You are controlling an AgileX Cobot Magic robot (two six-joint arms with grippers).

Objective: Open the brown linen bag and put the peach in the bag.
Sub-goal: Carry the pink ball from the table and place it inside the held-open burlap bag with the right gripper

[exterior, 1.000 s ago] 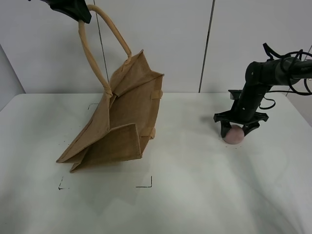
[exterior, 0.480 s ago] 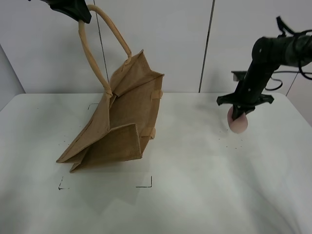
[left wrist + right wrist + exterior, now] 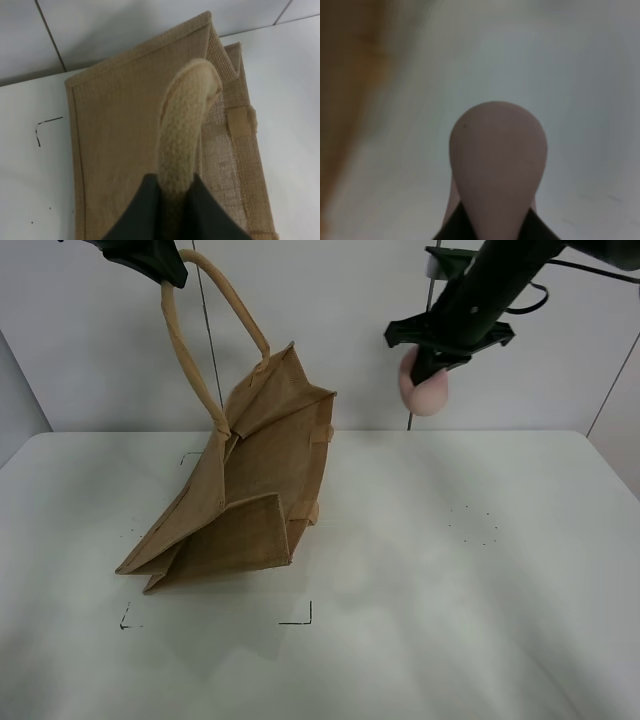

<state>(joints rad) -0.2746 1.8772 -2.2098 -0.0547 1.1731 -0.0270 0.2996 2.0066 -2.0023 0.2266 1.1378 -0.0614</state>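
Brown linen bag (image 3: pixel 245 490): hangs tilted below the left jaws with its lower edge resting on the white table (image 3: pixel 430 580). Being held up by one loop lets the cloth's own weight pull the panels apart and unfold the side gusset.
Handle (image 3: pixel 185 115): a thick light-tan loop runs from between the left jaws down to the bag's top edge, carrying the load.
Left gripper (image 3: pixel 150 260): jaws are pressed together on the handle. The gripper is parked high, by the look of it to hold the bag up and open.
Peach (image 3: pixel 424 390): dusky pink, pinched between the right jaws and bulging out beneath them. It is clear of the table, apart from the bag and above its rim.
Right gripper (image 3: pixel 432 358): jaws point down and are clamped on the upper part of the fruit. The height is judged to be for clearing the rim.
Mouth: it appears to gape upward and toward the right jaws, though how wide it gapes cannot be told.
Step in hand: the fruit is being carried across to the opening and has not yet been dropped in.
Risk: the gap looks narrow, so a release off-centre could bounce the peach off the rim onto the table.
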